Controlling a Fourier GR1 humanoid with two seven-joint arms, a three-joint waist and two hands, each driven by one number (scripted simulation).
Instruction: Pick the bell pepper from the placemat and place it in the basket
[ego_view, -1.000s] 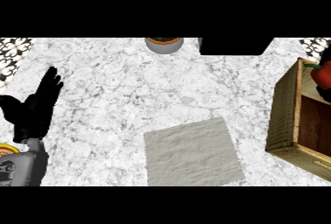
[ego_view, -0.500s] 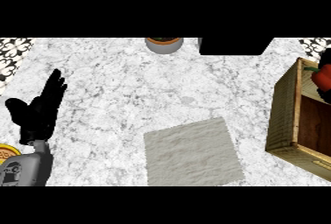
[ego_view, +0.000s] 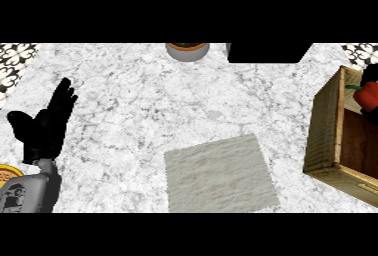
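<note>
Already inside the wooden basket at its far end, off the grey placemat: red bell pepper. Likely light, stiff-walled, glossy and slippery; best taken round the widest part, not the stem. Left hand resting spread open at the view's left, above the bench. Black patch touching the pepper, perhaps the right hand: state impossible to tell.

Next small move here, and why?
Probably open the right hand and lift it clear, if the dark shape at the view's right edge is that hand; I cannot tell. The pepper just below it already shows inside the basket, and the placemat is bare. The left hand rests open at the left.
</note>
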